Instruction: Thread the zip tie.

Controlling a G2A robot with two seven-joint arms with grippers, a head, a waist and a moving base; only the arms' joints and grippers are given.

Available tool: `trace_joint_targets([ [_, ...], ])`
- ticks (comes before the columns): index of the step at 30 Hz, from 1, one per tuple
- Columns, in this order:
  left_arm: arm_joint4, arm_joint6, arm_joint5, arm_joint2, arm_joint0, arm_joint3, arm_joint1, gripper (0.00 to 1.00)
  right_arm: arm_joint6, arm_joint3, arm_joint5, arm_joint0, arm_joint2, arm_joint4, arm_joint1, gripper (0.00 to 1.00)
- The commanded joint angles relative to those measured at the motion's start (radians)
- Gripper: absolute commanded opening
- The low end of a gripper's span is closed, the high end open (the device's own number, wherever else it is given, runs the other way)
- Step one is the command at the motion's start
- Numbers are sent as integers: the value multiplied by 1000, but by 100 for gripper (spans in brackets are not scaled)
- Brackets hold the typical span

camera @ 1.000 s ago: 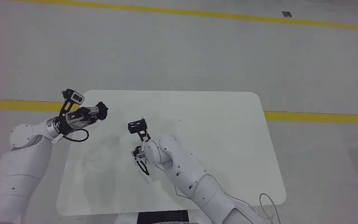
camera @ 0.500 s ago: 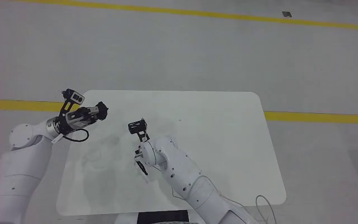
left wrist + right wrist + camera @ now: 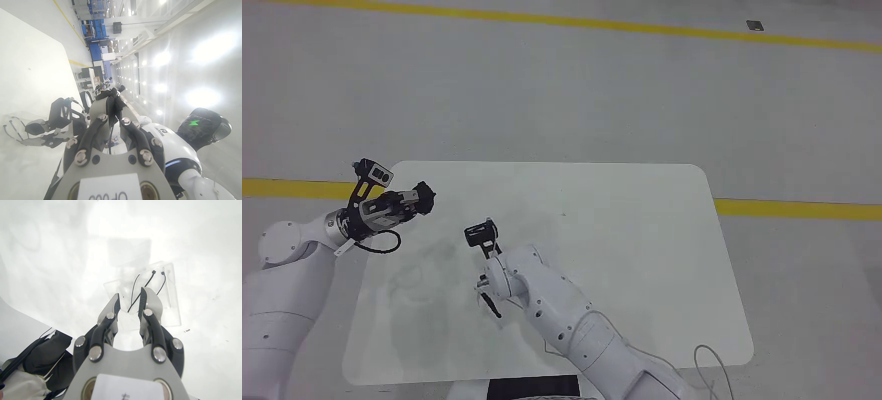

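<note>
Even, bright overhead light; the table is whitest toward 3 o'clock. In the left wrist view, ceiling lamps bloom into haze and edges bow. The right wrist view looks washed out, perhaps by glare.

My right gripper has slid slightly across the table, toward my left side and the near edge.

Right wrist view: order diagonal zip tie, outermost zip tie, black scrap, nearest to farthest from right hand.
1. diagonal zip tie, running between the open right hand's fingers.
2. outermost zip tie, just beyond one finger.
3. black scrap, outside the tray.
</note>
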Motion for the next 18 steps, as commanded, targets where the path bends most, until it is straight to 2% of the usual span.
trace_joint_targets([
  [1, 0, 0, 0, 0, 0, 0, 0, 0, -1, 12, 1, 5, -4, 0, -3, 24],
  [18, 0, 0, 0, 0, 0, 0, 0, 0, -19, 86, 5, 20, -6, -65, -30, 25],
])
